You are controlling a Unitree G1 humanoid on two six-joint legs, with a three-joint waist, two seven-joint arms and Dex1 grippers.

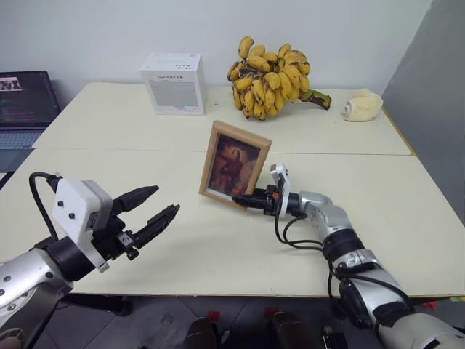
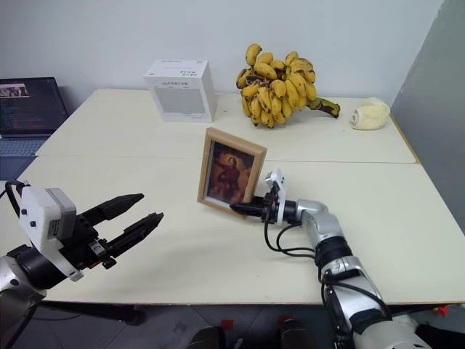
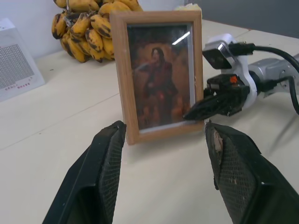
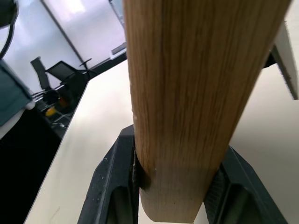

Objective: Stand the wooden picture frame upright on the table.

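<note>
The wooden picture frame (image 1: 234, 163) is held tilted just above the middle of the table (image 1: 109, 123), its reddish portrait facing me and leaning back slightly. My right gripper (image 1: 243, 200) reaches in from the right, level, and is shut on the frame's lower right edge. In the right wrist view the light wood edge (image 4: 187, 93) sits clamped between both black fingers (image 4: 117, 186). My left gripper (image 1: 161, 203) hovers open to the left of the frame and apart from it, pointing toward it. In the left wrist view the frame (image 3: 159, 74) shows beyond its spread fingertips (image 3: 112, 144).
A white box (image 1: 173, 83) and a big bunch of bananas (image 1: 270, 76) stand at the back of the table. A pale crumpled object (image 1: 362, 105) lies at the back right. A laptop (image 1: 22, 102) sits off the table's left end. A grey wall (image 1: 436, 87) borders the right side.
</note>
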